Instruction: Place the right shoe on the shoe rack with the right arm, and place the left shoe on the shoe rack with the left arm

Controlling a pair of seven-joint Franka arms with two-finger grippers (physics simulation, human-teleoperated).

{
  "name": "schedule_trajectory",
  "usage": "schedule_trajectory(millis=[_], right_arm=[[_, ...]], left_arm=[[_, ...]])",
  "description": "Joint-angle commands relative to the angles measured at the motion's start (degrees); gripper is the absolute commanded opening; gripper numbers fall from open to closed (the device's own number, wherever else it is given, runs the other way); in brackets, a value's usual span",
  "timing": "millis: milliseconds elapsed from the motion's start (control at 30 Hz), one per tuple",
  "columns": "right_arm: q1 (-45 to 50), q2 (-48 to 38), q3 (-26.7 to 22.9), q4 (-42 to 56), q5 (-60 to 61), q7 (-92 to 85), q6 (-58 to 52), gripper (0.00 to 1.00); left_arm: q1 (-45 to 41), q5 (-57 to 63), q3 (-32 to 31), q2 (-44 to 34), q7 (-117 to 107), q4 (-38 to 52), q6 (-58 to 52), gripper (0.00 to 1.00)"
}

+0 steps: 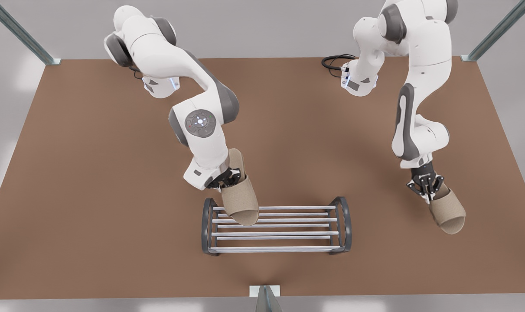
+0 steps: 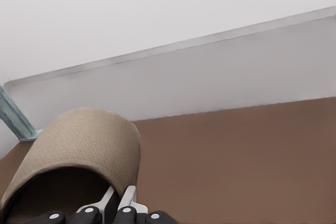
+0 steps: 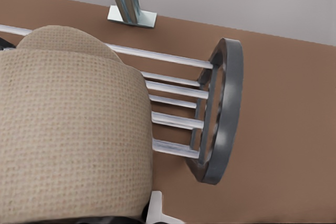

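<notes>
1. The desk (image 1: 93, 173) carries the shoe rack (image 1: 276, 229) near its front edge's middle.
2. The right gripper (image 1: 228, 178) clamps the right shoe (image 1: 240, 201), toe over the shoe rack's end.
3. The left gripper (image 1: 426, 187) clamps the left shoe (image 1: 448, 212) beside the rack, toward the desk's side edge.

Right shoe (image 3: 68, 129) over rack's (image 3: 220, 108) far bars

**Brown table, metal posts, a black cable**

A brown tabletop (image 1: 93, 173) spans the scene. Grey metal posts rise at its far corners (image 1: 21, 32) (image 1: 498, 30), and another post (image 1: 265, 299) stands at the near edge's middle. A black cable (image 1: 334, 63) loops on the far side.
</notes>
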Motion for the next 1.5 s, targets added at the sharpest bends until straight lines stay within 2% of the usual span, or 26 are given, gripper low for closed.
schedule_trajectory(millis=[0,133,233,467,633,733,900,1000,1033,1067,1100,1133,1300,1367,1400,1467], right_arm=[[1.8,1.6,-2.8,1.8,2.2,49.8,1.5,0.21],[3.7,3.8,-5.0,1.8,2.3,49.8,7.7,0.21],[5.1,5.1,-5.5,1.8,2.2,49.8,11.0,0.21],[8.5,8.3,-7.2,1.4,1.8,49.8,16.4,0.21],[8.7,8.8,-6.6,-1.3,-4.4,49.9,21.7,0.21],[9.4,8.8,-6.4,-3.2,-6.1,49.9,23.4,0.25],[11.3,8.9,-6.4,-7.3,-9.7,51.9,29.0,0.26],[11.8,8.9,-6.4,-8.3,-10.9,51.9,30.0,0.26],[11.9,8.9,-6.4,-9.5,-11.9,51.9,32.1,0.37],[11.8,8.8,-6.4,-9.5,-12.1,51.7,32.2,0.66],[11.8,8.9,-6.4,-9.5,-13.8,51.7,32.2,0.88],[11.7,8.9,-6.4,-9.5,-14.4,51.7,32.4,1.00],[11.8,8.8,-6.2,-9.3,-14.5,51.6,32.4,1.00],[11.2,8.2,-4.2,-9.2,-14.1,51.3,31.6,1.00],[9.8,7.5,-1.5,-9.2,-14.2,51.0,29.4,1.00],[3.4,2.6,7.4,-8.9,-14.1,45.9,20.7,1.00]], left_arm=[[-1.9,0.0,0.0,-5.9,-37.6,-0.1,3.8,0.21],[-13.1,-0.6,-0.3,-14.8,-37.6,0.4,4.5,0.21],[-23.9,-4.3,-0.3,-16.6,-37.7,5.5,7.1,0.21],[-24.3,-10.9,-10.6,-16.5,-37.7,10.7,7.9,0.21],[-24.1,-16.7,-11.0,-11.5,-37.7,10.7,6.6,0.21],[-24.1,-19.7,-11.1,-7.4,-37.7,13.4,6.3,0.21],[-26.8,-20.6,-10.6,-7.6,-37.7,13.3,6.2,0.21],[-26.9,-20.8,-10.6,-4.5,-37.7,13.3,6.1,0.21],[-26.8,-21.0,-10.6,-3.6,-37.7,13.4,4.4,0.21],[-26.8,-21.6,-10.6,-2.8,-37.7,13.3,3.6,0.21],[-26.8,-21.8,-10.6,-2.4,-37.7,13.4,3.3,0.21],[-26.8,-22.4,-10.7,-1.7,-37.7,13.4,2.4,0.21],[-26.3,-23.5,-10.8,-0.1,-37.8,15.2,1.9,0.21],[-26.2,-24.1,-10.8,1.0,-37.9,16.0,1.9,0.21],[-26.2,-24.3,-10.8,1.8,-37.9,17.0,2.2,0.21],[-25.5,-24.4,-10.8,3.5,-38.0,17.9,2.3,0.21]])
